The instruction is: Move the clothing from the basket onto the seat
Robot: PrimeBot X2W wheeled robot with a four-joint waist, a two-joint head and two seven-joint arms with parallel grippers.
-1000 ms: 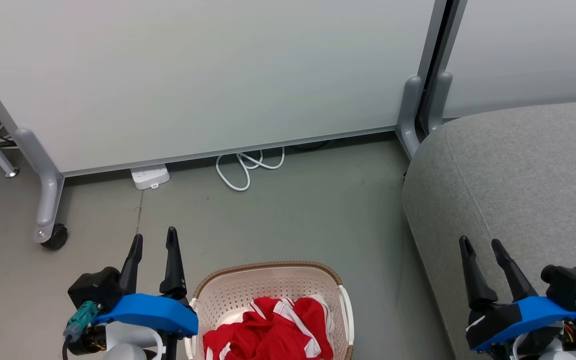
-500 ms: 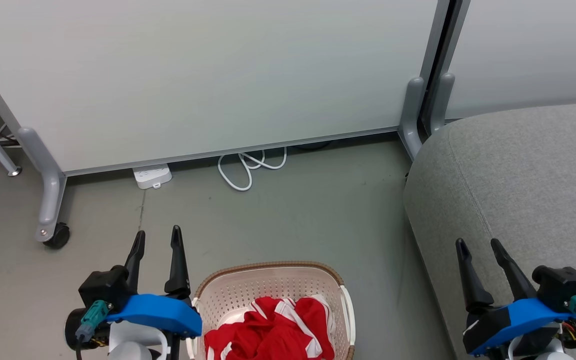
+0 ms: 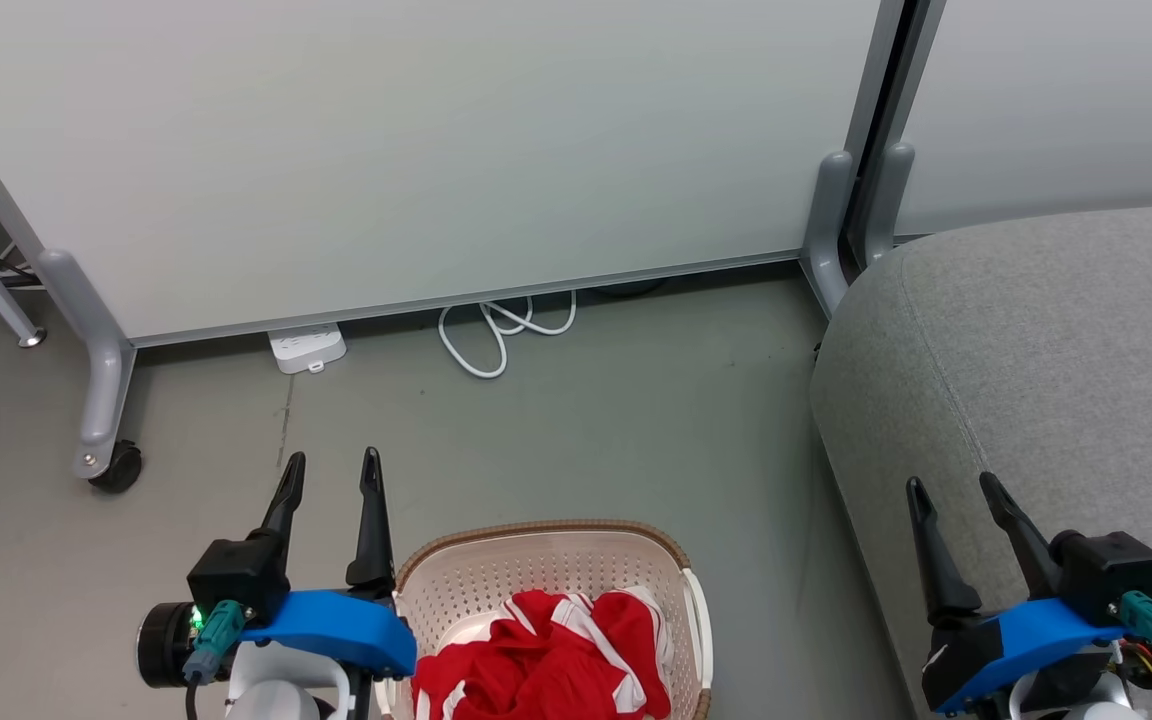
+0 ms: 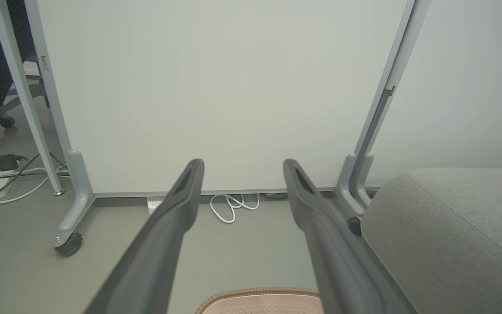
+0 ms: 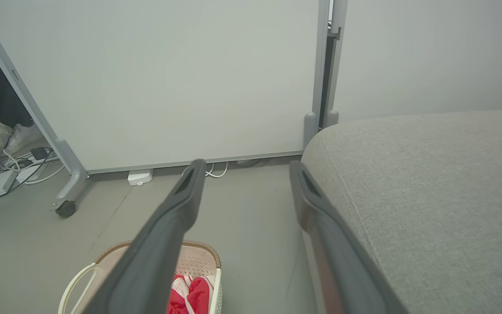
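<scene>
At four o'clock from the left gripper (image 3: 333, 456), close by, the clothing (image 3: 546, 670) lies in the basket (image 3: 536, 528); the right gripper (image 3: 951, 482) sits farther off; both gape wide, empty.

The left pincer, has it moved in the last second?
Yes. Judged against the basket, the left pincer has drifted a little to the robot's right, narrowing the gap to its rim.
</scene>
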